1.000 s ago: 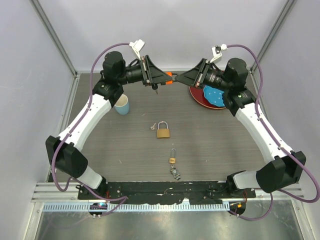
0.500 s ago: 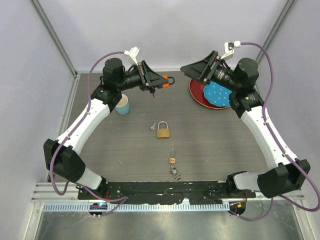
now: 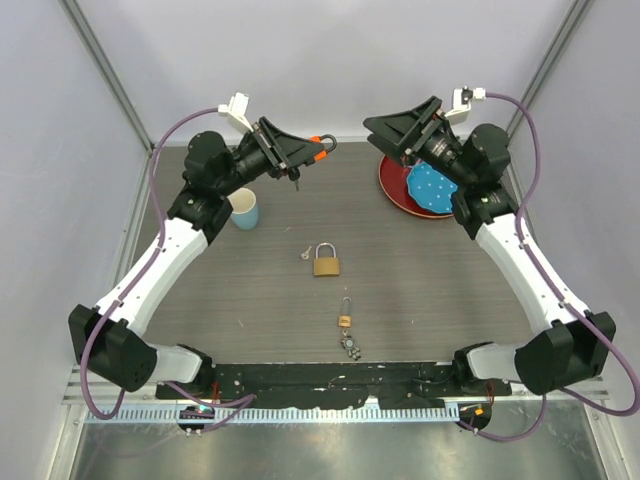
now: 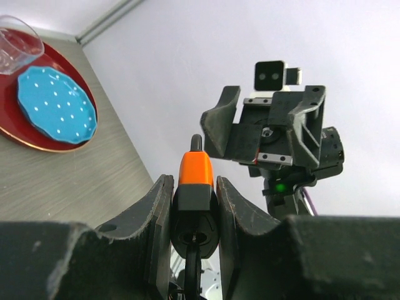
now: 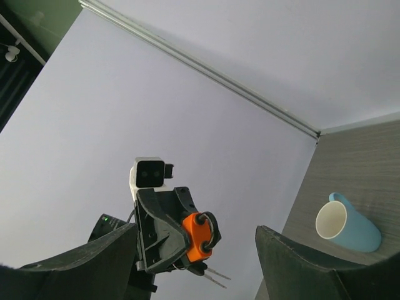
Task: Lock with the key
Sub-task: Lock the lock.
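An orange padlock with a black shackle is clamped between my left gripper's point(image 3: 308, 155) fingers, held in the air over the far side of the table. Thin key blades hang below its orange body point(image 5: 199, 236) in the right wrist view. My right gripper point(image 3: 378, 138) faces it from the right with a gap between them, jaws wide open and nothing in them. The big brass padlock point(image 3: 326, 262) lies flat mid-table, shackle up, well below both grippers.
A light blue cup point(image 3: 243, 209) stands under the left arm. A red plate point(image 3: 395, 192) with a blue dotted plate point(image 3: 432, 185) sits at the far right. A tiny brass padlock on a keychain point(image 3: 344, 320) lies near the front, and a small silver key point(image 3: 304, 254) lies beside the big padlock.
My right gripper has opened, let go of the orange padlock's shackle and drawn back to the right. The left gripper has pulled back to the left, still holding the orange padlock.
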Tool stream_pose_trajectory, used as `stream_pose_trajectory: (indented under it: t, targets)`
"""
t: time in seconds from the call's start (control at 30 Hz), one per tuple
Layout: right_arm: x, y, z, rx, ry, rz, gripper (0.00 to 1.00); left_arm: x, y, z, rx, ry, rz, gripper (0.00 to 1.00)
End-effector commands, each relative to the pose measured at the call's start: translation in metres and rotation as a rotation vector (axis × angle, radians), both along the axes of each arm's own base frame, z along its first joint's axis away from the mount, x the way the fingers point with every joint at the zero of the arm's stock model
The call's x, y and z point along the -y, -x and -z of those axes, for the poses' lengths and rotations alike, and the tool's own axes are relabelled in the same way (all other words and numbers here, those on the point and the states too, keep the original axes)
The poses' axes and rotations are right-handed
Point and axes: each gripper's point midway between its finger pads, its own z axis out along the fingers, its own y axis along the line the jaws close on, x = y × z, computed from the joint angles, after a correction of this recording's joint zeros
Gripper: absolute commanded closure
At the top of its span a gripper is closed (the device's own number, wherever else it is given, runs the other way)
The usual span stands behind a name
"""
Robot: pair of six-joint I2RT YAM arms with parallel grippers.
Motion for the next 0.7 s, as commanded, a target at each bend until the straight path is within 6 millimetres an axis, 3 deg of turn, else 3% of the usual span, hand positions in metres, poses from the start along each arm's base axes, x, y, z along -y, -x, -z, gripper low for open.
stream_pose_trajectory:
  t: [0.0,0.13,0.3,0.4,0.67]
  targets:
    - [-0.021,0.000,-0.027,0.045,-0.078,-0.037,0.20,-0.020,0.004,-0.056,0.162,0.121,-0.111,1.00]
    - [-0.049,-0.004,-0.024,0.037,-0.083,-0.087,0.24,-0.026,0.005,-0.066,0.192,0.147,-0.148,1.00]
    - [-0.075,-0.004,-0.042,0.084,-0.122,-0.139,0.32,-0.028,0.004,-0.072,0.206,0.175,-0.160,1.00]
    - [-0.080,-0.002,-0.051,0.111,-0.141,-0.145,0.35,-0.026,0.004,-0.071,0.201,0.172,-0.153,1.00]
    - [-0.091,-0.010,-0.048,0.089,-0.179,-0.178,0.53,-0.026,0.002,-0.073,0.202,0.171,-0.155,1.00]
